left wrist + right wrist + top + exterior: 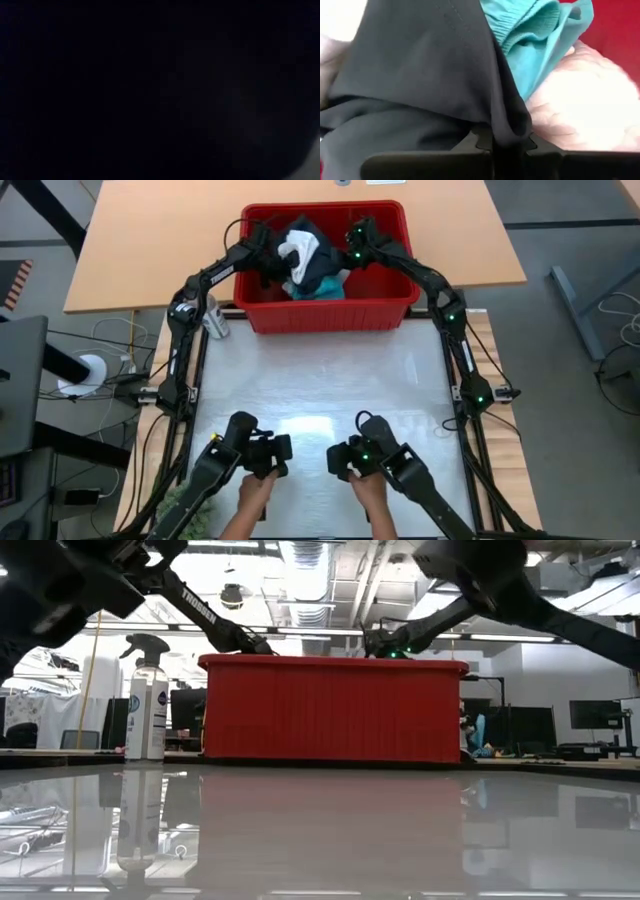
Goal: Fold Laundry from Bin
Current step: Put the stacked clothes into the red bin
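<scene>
Laundry lies heaped in the red bin at the table's far edge. Right gripper is inside the bin, clamped on black clothing. Left gripper reaches in from the left; finger state cannot be told.

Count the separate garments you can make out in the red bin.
4: black clothing, turquoise garment, a white piece and a pale pink piece, heaped together in the bin. More may lie hidden underneath.

Spray bottle upright on glossy table; monitors in room behind.
</scene>
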Robot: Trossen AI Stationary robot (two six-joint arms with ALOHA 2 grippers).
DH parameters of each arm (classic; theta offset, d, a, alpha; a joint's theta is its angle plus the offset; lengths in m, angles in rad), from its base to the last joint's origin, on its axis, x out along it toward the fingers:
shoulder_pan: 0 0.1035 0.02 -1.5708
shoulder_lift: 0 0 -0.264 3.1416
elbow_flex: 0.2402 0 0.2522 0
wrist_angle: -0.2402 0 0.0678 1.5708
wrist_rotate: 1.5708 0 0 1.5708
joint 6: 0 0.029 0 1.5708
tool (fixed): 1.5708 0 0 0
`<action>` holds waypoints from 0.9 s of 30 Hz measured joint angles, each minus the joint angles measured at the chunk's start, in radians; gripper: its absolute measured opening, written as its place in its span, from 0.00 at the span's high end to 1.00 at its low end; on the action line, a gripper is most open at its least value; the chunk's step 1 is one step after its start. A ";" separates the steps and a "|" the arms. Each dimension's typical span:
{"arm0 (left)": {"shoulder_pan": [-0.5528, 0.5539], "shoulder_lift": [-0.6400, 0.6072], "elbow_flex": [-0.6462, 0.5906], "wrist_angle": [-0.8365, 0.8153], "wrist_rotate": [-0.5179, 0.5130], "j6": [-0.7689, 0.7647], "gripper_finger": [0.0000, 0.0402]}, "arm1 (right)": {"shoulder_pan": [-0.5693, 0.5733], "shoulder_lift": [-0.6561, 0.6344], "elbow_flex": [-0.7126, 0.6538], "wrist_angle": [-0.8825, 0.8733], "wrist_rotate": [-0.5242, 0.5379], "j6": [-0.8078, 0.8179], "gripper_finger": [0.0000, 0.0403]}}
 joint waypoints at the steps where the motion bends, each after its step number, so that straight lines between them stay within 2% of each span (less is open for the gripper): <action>1: 0.000 0.002 0.000 0.008 -0.001 0.046 0.78 | -0.003 0.000 -0.001 -0.012 0.008 -0.006 0.88; 4: -0.001 0.002 0.000 0.018 -0.011 0.149 0.67 | -0.005 -0.006 0.000 -0.004 0.023 -0.024 0.76; 8: -0.003 0.002 0.000 0.009 0.020 0.170 0.54 | -0.023 -0.011 0.010 -0.018 0.046 -0.026 0.60; 14: 0.014 0.002 0.000 -0.029 0.121 0.147 0.44 | -0.070 -0.015 0.030 -0.042 0.047 -0.027 0.43; 20: 0.018 0.002 0.020 -0.050 0.147 0.135 0.43 | -0.105 -0.019 0.081 -0.063 0.024 -0.022 0.40; 27: 0.025 0.001 0.124 -0.103 0.157 0.153 0.43 | -0.116 -0.047 0.101 -0.065 0.027 -0.050 0.42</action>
